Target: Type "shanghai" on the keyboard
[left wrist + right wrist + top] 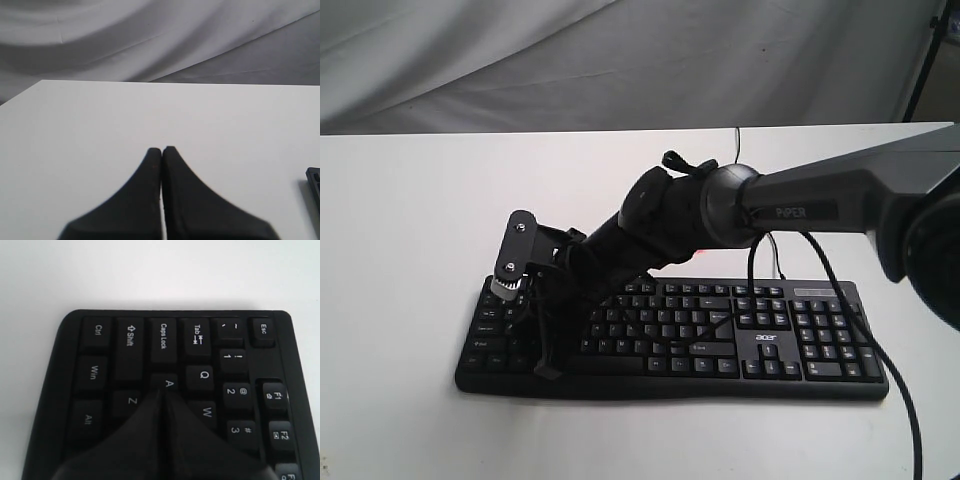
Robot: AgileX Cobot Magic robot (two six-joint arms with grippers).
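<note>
Closest to the lens, the right arm (820,205) comes in from the right edge of the worktop (410,250) as a large dark link. It reaches across the middle towards the left.

At the far left, the left gripper (161,149) shows only in its own wrist view. Its two black fingers are pressed flat together with nothing between them. They sit over bare white surface facing the far edge, and one corner of the keyboard (314,180) is just visible. Whether the tips touch the surface cannot be told.

Next comes the keyboard (720,340), black with white legends. It lies near the front edge, about midway along it and well clear of both side edges. The right gripper (542,366) points down onto its left end. In the right wrist view the right gripper (164,390) has its jaws brought fully together and grips nothing. The joined tips rest at the A key (169,382), between Caps Lock and the Z and W keys. Whether the key is pushed down cannot be told.

Further right sits the number pad (830,335), uncovered, with black arm leads draped near it. A thin cable (738,140) runs from behind the keyboard to the far edge, where grey cloth (620,60) hangs.
</note>
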